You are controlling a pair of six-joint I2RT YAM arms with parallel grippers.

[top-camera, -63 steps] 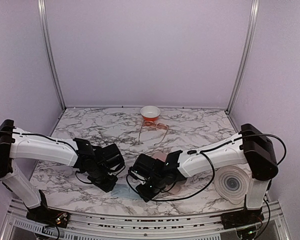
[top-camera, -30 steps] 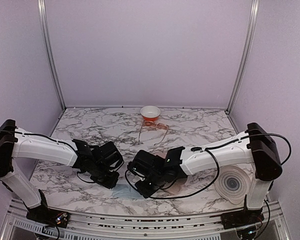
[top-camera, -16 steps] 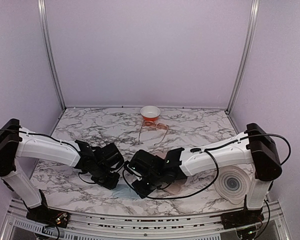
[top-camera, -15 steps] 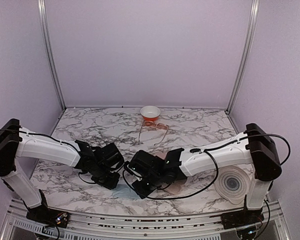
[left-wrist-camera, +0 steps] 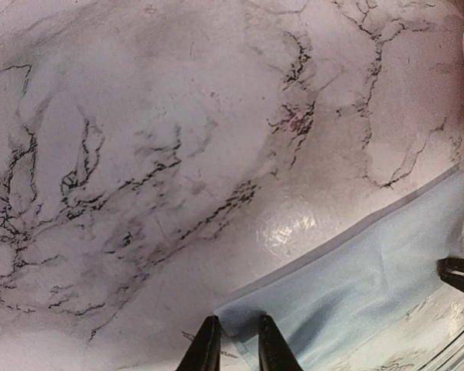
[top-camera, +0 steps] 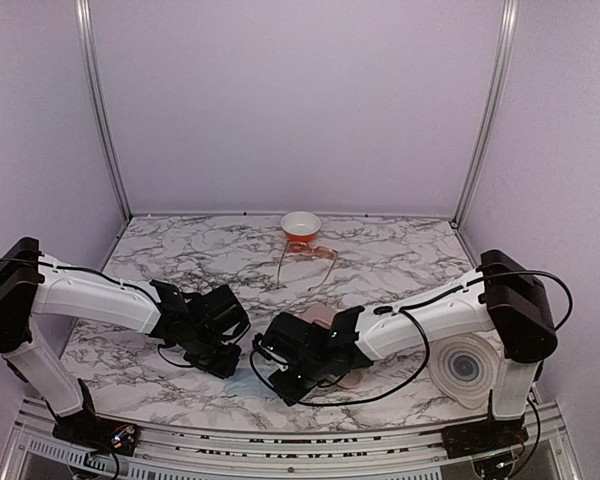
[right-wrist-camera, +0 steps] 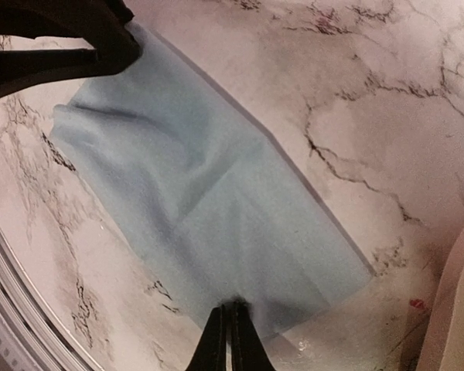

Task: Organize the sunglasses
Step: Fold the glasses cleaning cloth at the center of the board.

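1. Sunglasses, thin wire frame, orange-brown tinted lenses (top-camera: 316, 252): lying on the white black-veined marble surface (top-camera: 410, 255) at far middle, just in front of item 2. The temples are unfolded toward the arms. Well apart from both end effectors.
2. Small round bowl, white inside, orange-red outside (top-camera: 300, 224): upright near the far edge.
3. Light blue rectangular cloth (right-wrist-camera: 209, 201): spread flat on the surface at the near edge, between the two end effectors.
4. Left end effector (left-wrist-camera: 236, 344): low over the surface, fingers narrowly spread. One corner of the light blue rectangular cloth lies in the gap; whether the fingers touch it cannot be told.
5. Right end effector (right-wrist-camera: 226, 325): fingers pressed together, pinching the cloth's edge at the opposite end from item 4.
6. Pink oblong case (top-camera: 321, 313): just behind the right arm's wrist, partly hidden.
7. Translucent round ribbed item (top-camera: 467, 368): beside the right arm's base; kind not discernible.
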